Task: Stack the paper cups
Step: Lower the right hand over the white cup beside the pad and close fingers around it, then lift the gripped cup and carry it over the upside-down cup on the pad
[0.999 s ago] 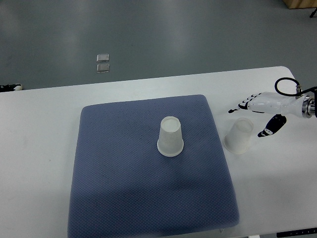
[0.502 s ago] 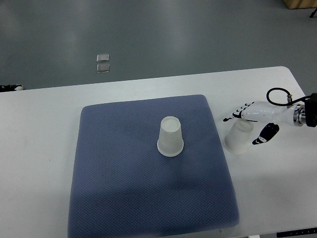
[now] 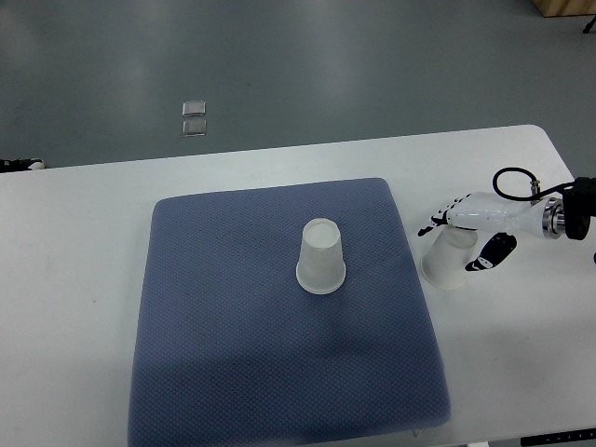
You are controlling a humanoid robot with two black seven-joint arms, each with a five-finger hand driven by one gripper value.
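A translucent white paper cup [image 3: 321,257] stands upside down in the middle of the blue-grey mat [image 3: 233,354]. A second upside-down cup [image 3: 447,260] stands on the white table just off the mat's right edge. My right hand [image 3: 458,238] comes in from the right edge and is open around this cup: the fingers [image 3: 436,220] reach over its far side and the thumb [image 3: 492,253] sits at its near right. The hand is at the cup but not closed on it. My left arm is out of view.
The white table [image 3: 74,279] runs the width of the picture, its far edge above the mat. A black cable [image 3: 507,177] loops at my right wrist. Two small clear squares [image 3: 194,117] lie on the grey floor beyond the table.
My right hand has moved left, from beside the right-hand cup to around it, fingers over its far side and thumb at its near right. Both cups have stayed put.
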